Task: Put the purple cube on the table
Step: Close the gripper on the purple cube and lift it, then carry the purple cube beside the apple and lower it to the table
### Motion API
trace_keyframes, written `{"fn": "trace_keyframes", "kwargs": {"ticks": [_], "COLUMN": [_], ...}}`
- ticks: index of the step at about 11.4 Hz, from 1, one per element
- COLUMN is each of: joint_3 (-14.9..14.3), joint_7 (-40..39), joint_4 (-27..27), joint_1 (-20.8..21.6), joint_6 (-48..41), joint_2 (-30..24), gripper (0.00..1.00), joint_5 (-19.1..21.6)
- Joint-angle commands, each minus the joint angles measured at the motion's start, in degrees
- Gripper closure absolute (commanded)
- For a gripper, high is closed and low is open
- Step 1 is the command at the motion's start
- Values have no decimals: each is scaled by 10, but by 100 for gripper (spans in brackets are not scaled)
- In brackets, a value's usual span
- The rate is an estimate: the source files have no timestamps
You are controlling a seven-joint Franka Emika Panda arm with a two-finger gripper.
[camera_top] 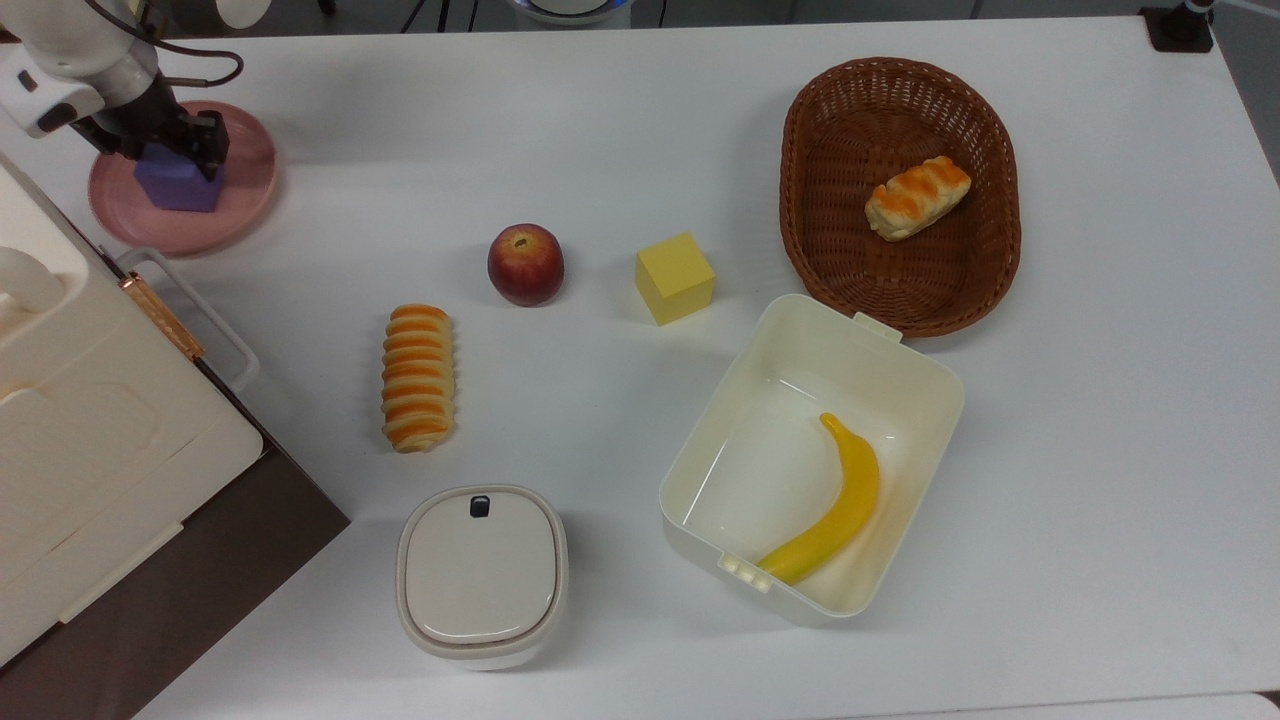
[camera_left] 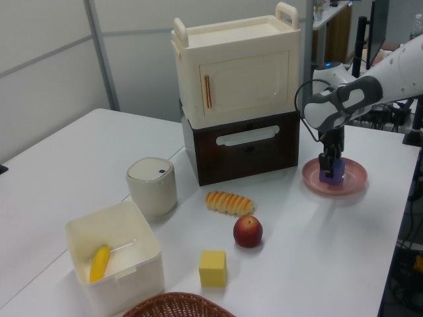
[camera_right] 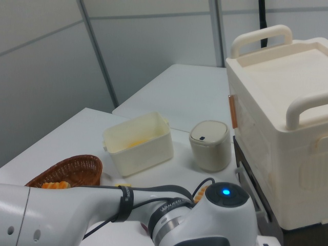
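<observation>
White table (camera_top: 640, 130) carries everything. Cream cabinet on a dark brown base (camera_top: 90, 440) sits at 8 o'clock in the top view. Wicker basket (camera_top: 990, 270) at 2 o'clock holds a bread roll (camera_top: 917, 196). Open cream box (camera_top: 905, 360) at 5 o'clock has a banana (camera_top: 835, 505) inside. Lidded cream container (camera_top: 482, 573) at 6 o'clock. Pink plate (camera_top: 240, 190) at 10 o'clock, far corner. Striped bread (camera_top: 417, 376), apple (camera_top: 525, 263) and yellow cube (camera_top: 674, 277) lie near centre, apart from each other. Purple cube (camera_top: 175, 183) sits on the pink plate, not on bare table. Gripper (camera_top: 168, 150) is down over the cube, dark fingers either side of it; left view shows gripper (camera_left: 330, 164) straddling cube (camera_left: 333, 172). The fingers are clamped on it.
</observation>
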Motion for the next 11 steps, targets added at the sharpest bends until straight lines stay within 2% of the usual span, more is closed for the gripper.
{"fn": "trace_keyframes", "kwargs": {"ticks": [1,3,6,9,11], "joint_3": [4,12,13,15,16], "joint_7": [16,67,155,173,215], "joint_4": [27,30,39,38,40], "joint_1": [9,54,153,224,281], "joint_6": [-56,-63,-63,-78,-86], "joint_2": [-34,-45,-44,-37,-32], "gripper": [64,62,62,60,57], "joint_5": [-8,-8,-7,0,1]}}
